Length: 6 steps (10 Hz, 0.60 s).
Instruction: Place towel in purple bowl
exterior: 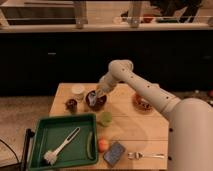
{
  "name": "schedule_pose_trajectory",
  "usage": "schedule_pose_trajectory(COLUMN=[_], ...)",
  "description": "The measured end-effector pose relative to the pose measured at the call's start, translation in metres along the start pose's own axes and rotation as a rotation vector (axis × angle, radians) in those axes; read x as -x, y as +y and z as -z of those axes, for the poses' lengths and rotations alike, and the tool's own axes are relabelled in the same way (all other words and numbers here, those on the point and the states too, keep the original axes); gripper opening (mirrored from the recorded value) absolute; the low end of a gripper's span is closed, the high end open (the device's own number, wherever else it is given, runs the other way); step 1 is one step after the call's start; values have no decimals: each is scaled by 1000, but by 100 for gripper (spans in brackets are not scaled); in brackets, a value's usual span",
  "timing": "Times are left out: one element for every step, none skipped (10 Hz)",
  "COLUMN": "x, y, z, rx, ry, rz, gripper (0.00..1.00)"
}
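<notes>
The purple bowl [95, 102] stands on the wooden table [135, 125], left of centre. My gripper [98, 95] hangs right over the bowl at the end of the white arm [131, 81] that reaches in from the right. A small pale bluish bundle, the towel [96, 97], shows at the gripper tip inside the bowl. I cannot tell whether the gripper still holds it.
A white cup [77, 92] and a small dark cup [71, 104] stand left of the bowl. A green cup [105, 118] sits in front of it. A green tray [61, 140] holds a brush. An orange fruit [103, 145], blue sponge [114, 152], fork [145, 155] and brown dish [143, 103] are nearby.
</notes>
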Motion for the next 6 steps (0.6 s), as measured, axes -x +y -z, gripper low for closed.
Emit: schedule_pose_trajectory(x=[5, 8, 6, 2, -1, -3], y=[-3, -4, -4, -3, -2, -1], z=[-5, -9, -10, -9, -10, -11], rx=[5, 7, 6, 4, 1, 1], ry=[-7, -11, -11, -10, -9, -8], rz=[11, 16, 13, 6, 0, -6], gripper=[80, 80, 80, 80, 80, 80])
